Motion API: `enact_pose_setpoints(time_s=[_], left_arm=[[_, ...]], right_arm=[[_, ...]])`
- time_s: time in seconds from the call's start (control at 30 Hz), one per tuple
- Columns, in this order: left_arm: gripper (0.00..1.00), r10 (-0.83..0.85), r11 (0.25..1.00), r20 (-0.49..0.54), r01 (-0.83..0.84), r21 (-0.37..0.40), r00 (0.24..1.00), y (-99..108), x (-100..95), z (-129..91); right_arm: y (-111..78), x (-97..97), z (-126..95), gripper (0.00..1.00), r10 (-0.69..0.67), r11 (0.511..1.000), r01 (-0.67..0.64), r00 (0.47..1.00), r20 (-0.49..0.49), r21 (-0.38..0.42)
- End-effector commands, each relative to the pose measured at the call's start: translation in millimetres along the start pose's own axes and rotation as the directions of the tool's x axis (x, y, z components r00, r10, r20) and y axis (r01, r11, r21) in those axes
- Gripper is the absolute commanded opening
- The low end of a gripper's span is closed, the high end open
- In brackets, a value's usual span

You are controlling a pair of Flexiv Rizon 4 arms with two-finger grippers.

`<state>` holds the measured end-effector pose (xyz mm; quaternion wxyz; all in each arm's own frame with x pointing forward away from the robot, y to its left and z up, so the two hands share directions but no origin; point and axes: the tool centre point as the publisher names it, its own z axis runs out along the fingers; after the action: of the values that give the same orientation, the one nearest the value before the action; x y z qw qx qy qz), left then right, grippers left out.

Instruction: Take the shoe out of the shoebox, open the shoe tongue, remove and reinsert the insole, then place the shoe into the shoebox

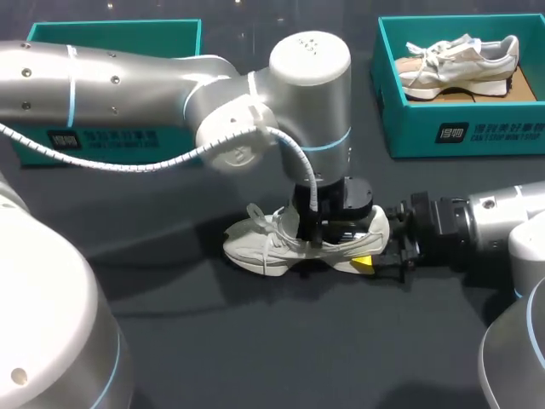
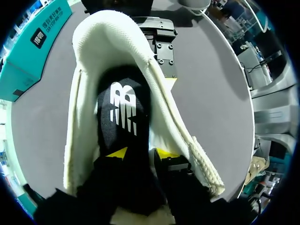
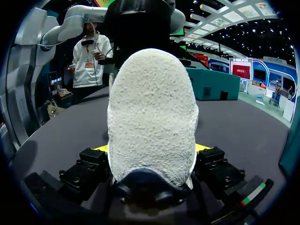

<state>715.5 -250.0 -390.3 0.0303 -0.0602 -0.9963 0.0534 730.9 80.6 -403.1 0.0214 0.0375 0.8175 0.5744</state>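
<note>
A white shoe sits upright mid-table, toe to the left. My left gripper reaches down into its opening. In the left wrist view the yellow tips stand apart, open, over the black insole inside the shoe's white collar; the left gripper holds nothing. My right gripper comes in from the right at table level. In the right wrist view the shoe's fuzzy heel fills the space between the right gripper fingers, both touching it.
A teal shoebox stands at the back left, partly behind my left arm. Another teal shoebox at the back right holds a second white shoe. The dark table runs to the front.
</note>
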Motion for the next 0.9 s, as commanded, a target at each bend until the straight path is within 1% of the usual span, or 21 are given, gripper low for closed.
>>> enact_pose_setpoints(time_s=[0.03, 0.13, 0.2, 0.23, 0.3, 0.33, 0.37, 0.4, 0.5, 0.57, 0.63, 0.9], left_arm=[[0.38, -0.005, 1.0, 0.045, 0.005, -0.014, 0.999, -8, 0.8, 17], [0.37, -0.018, 0.999, 0.078, 0.021, -0.034, 0.997, -10, -8.4, 25], [0.33, -0.031, 0.999, 0.087, 0.034, -0.042, 0.996, -10, -15.0, 29], [0.26, -0.037, 0.998, 0.1, 0.041, -0.045, 0.994, -10, -18.3, 31], [0.18, -0.05, 0.997, 0.109, 0.056, -0.051, 0.993, -10, -25.4, 34], [0.13, -0.055, 0.997, 0.11, 0.061, -0.052, 0.992, -9, -28.0, 33], [0.04, -0.064, 0.996, 0.112, 0.07, -0.052, 0.992, -8, -30.7, 33], [0.0, -0.073, 0.996, 0.113, 0.079, -0.051, 0.991, -7, -33.5, 32], [0.0, -0.098, 0.994, 0.095, 0.102, -0.035, 0.991, -3, -39.4, 26], [0.0, -0.107, 0.994, 0.079, 0.108, -0.02, 0.991, 0, -39.6, 20], [0.0, -0.106, 0.994, 0.054, 0.106, -0.006, 0.993, 3, -38.1, 14], [0.0, -0.086, 0.996, 0.028, 0.085, 0.035, 0.996, 9, -29.4, 2]], right_arm=[[0.5, -0.3, 1, 0.0, 0.002, 1.0, -0.002, 1.0, 0.0, 0.004], [0.5, -0.3, 1, 0.0, 0.002, 1.0, -0.002, 1.0, 0.0, 0.004], [0.5, -0.3, 1, 0.0, 0.002, 1.0, -0.002, 1.0, 0.0, 0.004], [0.5, -0.3, 1, 0.0, 0.002, 1.0, -0.002, 1.0, 0.0, 0.004], [0.5, -0.3, 1, 0.0, 0.002, 1.0, -0.002, 1.0, 0.0, 0.004], [0.5, -0.3, 1, 0.0, 0.002, 1.0, -0.002, 1.0, 0.0, 0.004], [0.5, -0.3, 1, 0.0, 0.002, 1.0, -0.002, 1.0, 0.0, 0.004], [0.5, -0.3, 1, 0.0, 0.002, 1.0, -0.002, 1.0, 0.0, 0.004], [0.5, -0.3, 1, 0.0, 0.002, 1.0, -0.002, 1.0, 0.0, 0.004], [0.5, -0.3, 1, 0.0, 0.002, 1.0, -0.002, 1.0, 0.0, 0.004], [0.5, -0.3, 1, 0.0, 0.002, 1.0, -0.002, 1.0, 0.0, 0.004], [0.5, -0.3, 1, 0.0, 0.002, 1.0, -0.002, 1.0, 0.0, 0.004]])
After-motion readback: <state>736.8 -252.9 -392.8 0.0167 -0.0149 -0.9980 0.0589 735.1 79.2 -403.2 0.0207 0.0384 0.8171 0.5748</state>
